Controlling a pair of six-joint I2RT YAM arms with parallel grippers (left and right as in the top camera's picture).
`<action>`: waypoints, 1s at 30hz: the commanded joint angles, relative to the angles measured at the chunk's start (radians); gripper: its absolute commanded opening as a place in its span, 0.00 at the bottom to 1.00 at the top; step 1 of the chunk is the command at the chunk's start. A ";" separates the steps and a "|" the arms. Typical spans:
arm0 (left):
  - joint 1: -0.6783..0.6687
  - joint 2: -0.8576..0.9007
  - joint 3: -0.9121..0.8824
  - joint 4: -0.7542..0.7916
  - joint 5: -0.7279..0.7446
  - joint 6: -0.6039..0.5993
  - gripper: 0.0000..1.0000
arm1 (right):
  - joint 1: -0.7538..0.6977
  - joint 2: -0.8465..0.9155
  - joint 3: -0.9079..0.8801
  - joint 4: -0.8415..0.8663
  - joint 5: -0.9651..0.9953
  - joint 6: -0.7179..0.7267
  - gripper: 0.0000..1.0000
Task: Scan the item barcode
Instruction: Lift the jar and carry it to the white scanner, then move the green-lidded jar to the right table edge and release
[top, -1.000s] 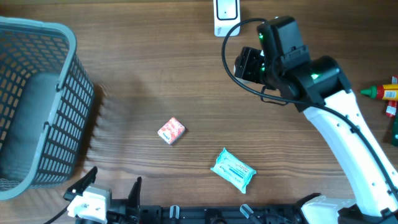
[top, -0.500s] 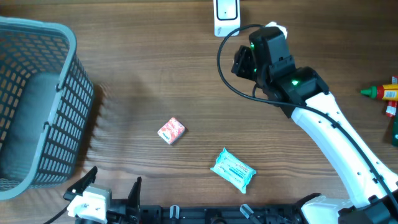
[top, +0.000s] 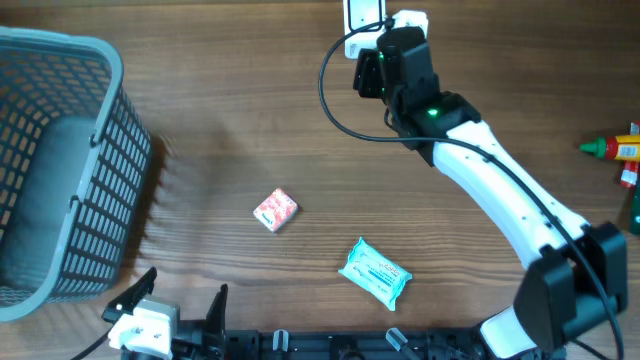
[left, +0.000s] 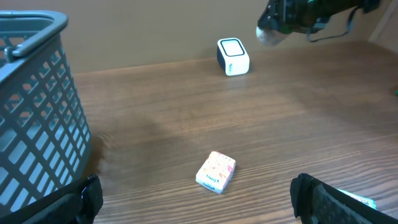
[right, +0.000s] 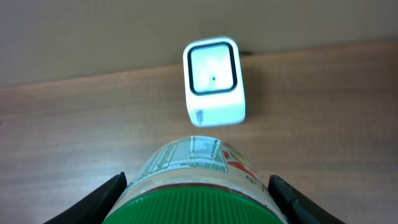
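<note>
Leftward and away went the right gripper (right: 196, 198) over the last second. Nearest, the left gripper (top: 175, 297) sits spread wide at the near edge of the table (top: 220, 120). Beyond lie a teal packet (top: 375, 272) and a pink box (top: 276, 210). Farthest, the right gripper clamps a green-lidded jar (right: 196, 163) close before the white scanner (right: 213, 81).

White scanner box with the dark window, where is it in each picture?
Overhead: the small white scanner box with a dark-rimmed window sits at the top edge, just right of the middle.
Left wrist: far back, right of centre.
Right wrist: upper middle, just beyond the green-lidded jar.
Shared landmark: the brown wooden table it stands on.
</note>
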 joint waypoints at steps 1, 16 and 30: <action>-0.005 -0.007 0.000 0.004 -0.002 -0.006 1.00 | -0.003 0.068 0.010 0.146 0.068 -0.134 0.34; -0.005 -0.007 0.000 0.004 -0.002 -0.006 1.00 | -0.132 0.607 0.185 1.009 -0.176 -0.241 0.50; -0.005 -0.007 0.000 0.004 -0.002 -0.006 1.00 | -0.249 0.447 0.327 0.596 -0.241 -0.135 0.50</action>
